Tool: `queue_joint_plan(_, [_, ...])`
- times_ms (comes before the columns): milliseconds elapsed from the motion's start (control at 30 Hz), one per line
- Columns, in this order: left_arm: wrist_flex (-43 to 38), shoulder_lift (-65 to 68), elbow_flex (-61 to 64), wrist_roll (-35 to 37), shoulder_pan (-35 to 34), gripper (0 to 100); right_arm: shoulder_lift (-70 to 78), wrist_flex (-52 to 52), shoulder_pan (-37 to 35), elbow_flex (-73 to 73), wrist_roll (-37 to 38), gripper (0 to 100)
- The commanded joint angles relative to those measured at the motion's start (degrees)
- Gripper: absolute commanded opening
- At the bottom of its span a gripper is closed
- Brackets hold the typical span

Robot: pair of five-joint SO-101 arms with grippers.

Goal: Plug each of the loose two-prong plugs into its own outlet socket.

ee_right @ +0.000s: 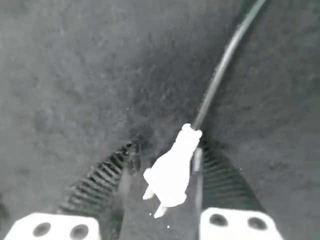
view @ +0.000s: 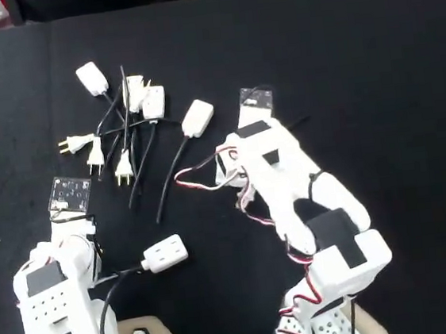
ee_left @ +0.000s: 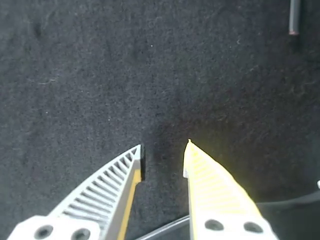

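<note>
The right gripper [ee_right: 165, 150] stands over the black desk [view: 371, 56] with its jaws about half open, closing around a white two-prong plug [ee_right: 172, 172]. The plug sits between the jaws with its prongs pointing back toward the wrist. Its black cable [ee_right: 225, 60] runs out ahead of the jaws across the desk.

The left gripper [ee_left: 164, 145] is close over the desk with its jaws partly apart and nothing between them. Bare desk lies under and ahead of them.

One white outlet socket [view: 164, 253] lies behind the left jaws, beside that arm, on a dark lead.

Ahead of the left jaws, and off to the left of the right jaws, lies a tangle [view: 122, 122] of white sockets, loose plugs and black leads. The nearest socket [view: 197, 116] of that group lies just beside the right jaws, apart from them.
</note>
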Motion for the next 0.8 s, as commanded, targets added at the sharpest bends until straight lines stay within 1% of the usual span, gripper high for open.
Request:
queue_joint_plan(0, [-0.7, -0.53, -0.4, -0.44, 0.66, 14, -0.13, -0.62, 0.53, -1.54, -0.35, 4.9])
queue_joint_plan(367, [-0.7, -0.53, -0.4, -0.44, 0.66, 14, -0.22, 1.49, 3.08, -1.71, -0.09, 4.7])
queue_joint_plan(467, [-0.7, -0.53, -0.4, -0.44, 0.66, 14, -1.1, 1.49, 2.64, -1.63, 2.73, 1.3])
queue_joint_plan(600, [-0.7, -0.53, -0.4, -0.44, 0.66, 14, -6.37, 2.29, 2.64, -0.31, 4.75, 1.2])
queue_joint_plan(767, [-0.7, -0.53, -0.4, -0.44, 0.66, 14, -16.48, 2.11, 2.64, 5.49, 9.76, 1.2])
